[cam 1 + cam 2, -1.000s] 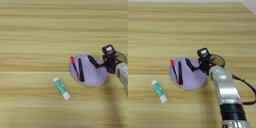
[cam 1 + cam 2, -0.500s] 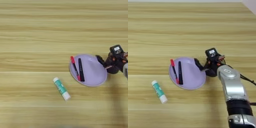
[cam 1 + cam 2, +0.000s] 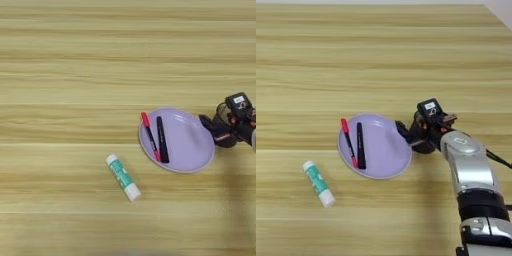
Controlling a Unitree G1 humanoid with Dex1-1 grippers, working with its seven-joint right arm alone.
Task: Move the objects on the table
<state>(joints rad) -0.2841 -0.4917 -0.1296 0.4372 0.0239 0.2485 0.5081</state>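
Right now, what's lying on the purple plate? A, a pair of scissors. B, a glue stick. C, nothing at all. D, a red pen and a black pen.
D: a red pen and a black pen lie side by side on the left part of the purple plate, while the glue stick lies on the table to its lower left.

Soft, even light falls from overhead on the table [image 3: 75, 60], bright and without glare. Shadows are faint: a thin dark rim hugs the plate [image 3: 386, 162] just left of the gripper [image 3: 406, 135], and a short one lies beside the glue stick [image 3: 123, 177], further left. The arm [image 3: 471, 175] behind the gripper casts a dim smear on the wood; grain looks soft throughout.
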